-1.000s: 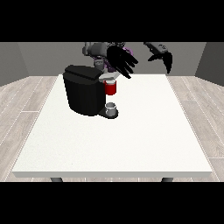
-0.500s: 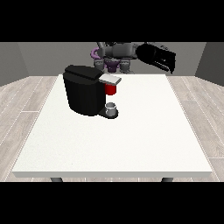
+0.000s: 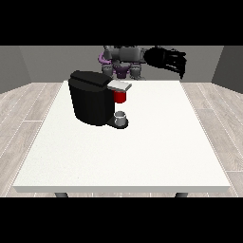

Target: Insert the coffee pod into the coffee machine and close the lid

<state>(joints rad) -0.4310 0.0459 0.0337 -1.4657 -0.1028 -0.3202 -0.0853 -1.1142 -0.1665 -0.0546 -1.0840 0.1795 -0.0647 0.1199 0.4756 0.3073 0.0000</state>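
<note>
Looking across the white table point(image 3: 142, 156), you see the black coffee machine point(image 3: 92, 102) left of centre, a red thing at the machine point(image 3: 120, 97) and a grey thing point(image 3: 121, 117) below it. The robot hand at the view's right point(image 3: 167, 59) hangs raised; its grasp cannot be told. Expect a light, rigid, slippery pod: pinch its sides.

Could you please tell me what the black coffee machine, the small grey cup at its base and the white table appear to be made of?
The boxy black coffee machine looks like matte plastic: dark and even, with only a faint sheen on top. The small grey cup at its base could be metal or grey plastic; its pale rim leaves that open. The large white table seems a smooth matte laminate, showing no grain or reflections.
</note>
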